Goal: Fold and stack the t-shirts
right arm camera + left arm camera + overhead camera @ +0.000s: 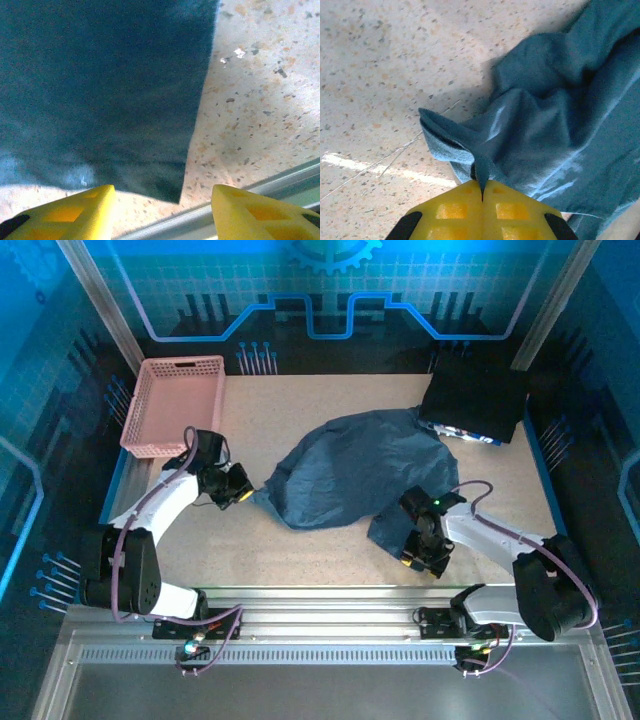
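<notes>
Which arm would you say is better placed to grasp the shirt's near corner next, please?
Right, probably. The right gripper hangs open directly over the near corner of the t-shirt, whereas the left gripper is shut on a fold at the opposite edge.

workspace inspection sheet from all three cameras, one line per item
surface: speckled beige table
job's things: one dark blue t-shirt crumpled mid-table, not folded; dark flat pile far right, possibly folded shirts
clutter: pink lattice basket at far left
grippers: left gripper shut on the t-shirt's edge; right gripper open over its near corner
cables: purple cables run along both arms
surroundings: blue-lit panel walls; metal rail at near edge
</notes>
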You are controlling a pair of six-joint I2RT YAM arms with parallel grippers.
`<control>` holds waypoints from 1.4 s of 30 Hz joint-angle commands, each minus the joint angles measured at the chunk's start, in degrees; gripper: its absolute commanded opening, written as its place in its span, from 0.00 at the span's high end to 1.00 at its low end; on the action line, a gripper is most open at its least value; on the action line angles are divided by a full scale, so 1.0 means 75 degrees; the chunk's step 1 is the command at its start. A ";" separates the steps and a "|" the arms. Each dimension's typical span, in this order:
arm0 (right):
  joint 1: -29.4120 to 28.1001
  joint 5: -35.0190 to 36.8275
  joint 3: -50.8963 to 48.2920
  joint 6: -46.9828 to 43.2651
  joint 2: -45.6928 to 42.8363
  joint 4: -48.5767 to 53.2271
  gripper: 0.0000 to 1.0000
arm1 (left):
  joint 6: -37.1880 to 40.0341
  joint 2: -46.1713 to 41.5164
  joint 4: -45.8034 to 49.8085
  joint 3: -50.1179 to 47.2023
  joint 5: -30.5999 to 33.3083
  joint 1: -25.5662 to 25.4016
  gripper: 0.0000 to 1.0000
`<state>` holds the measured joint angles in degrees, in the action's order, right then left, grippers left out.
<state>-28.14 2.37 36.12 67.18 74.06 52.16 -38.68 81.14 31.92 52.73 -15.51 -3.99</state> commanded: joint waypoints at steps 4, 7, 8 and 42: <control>-0.0129 0.0683 -0.1151 0.2117 -0.0110 -0.1492 0.53 | 0.0571 0.0008 0.0277 0.0537 -0.0475 0.0155 1.00; -0.0249 0.0697 -0.1272 0.2375 0.0085 -0.1589 0.66 | 0.0657 0.0029 0.0308 0.0587 -0.0498 0.0215 1.00; -0.0264 0.0725 -0.1320 0.2469 0.0080 -0.1652 0.70 | 0.0668 0.0030 0.0313 0.0587 -0.0508 0.0244 1.00; 0.5061 -0.2336 0.9442 -0.3970 -0.1970 0.0600 1.00 | 0.0352 -0.1568 0.0666 0.5837 -0.0242 0.0872 1.00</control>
<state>6.22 -6.76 99.20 42.06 57.87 57.58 -36.47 71.55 37.08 91.42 -18.57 2.04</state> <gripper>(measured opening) 0.064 0.053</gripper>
